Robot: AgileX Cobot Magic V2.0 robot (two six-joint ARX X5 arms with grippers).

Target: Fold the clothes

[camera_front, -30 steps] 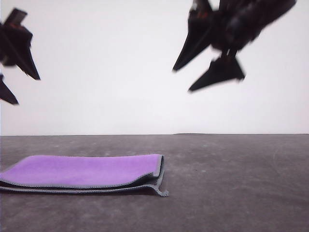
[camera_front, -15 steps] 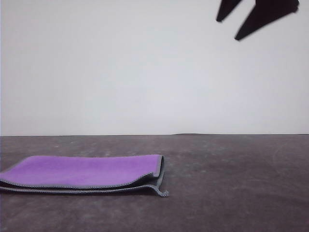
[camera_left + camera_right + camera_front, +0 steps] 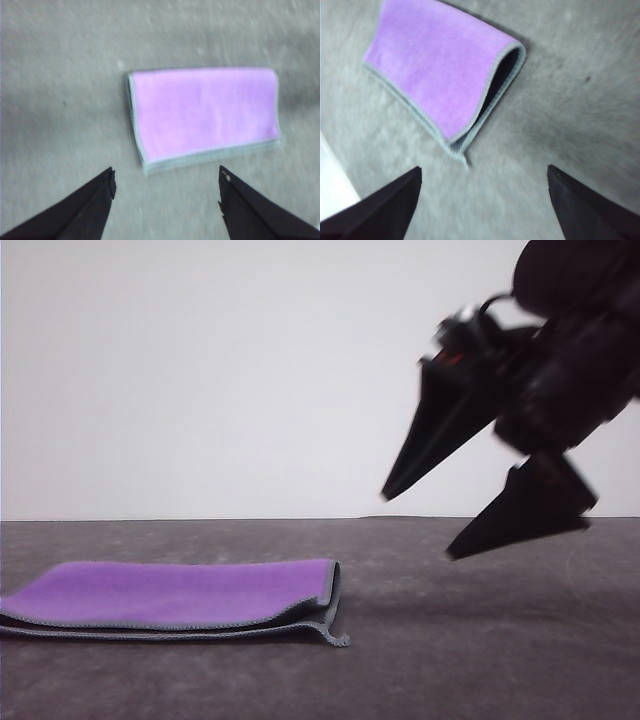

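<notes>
Front view: folded purple cloth (image 3: 175, 595) bears no writing.

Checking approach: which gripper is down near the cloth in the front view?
The right gripper, jaws open, hanging low right of the folded purple cloth; the left gripper looks down from above.

Purple cloth (image 3: 180, 592), apparently grey-edged; black claw (image 3: 415, 525)

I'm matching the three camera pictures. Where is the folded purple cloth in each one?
Front view: cloth at lower left on the table, right gripper raised to its right.
Left wrist view: cloth at centre, beyond the open left gripper.
Right wrist view: cloth at upper left.
Shared landmark: its light grey stitched edging.
</notes>
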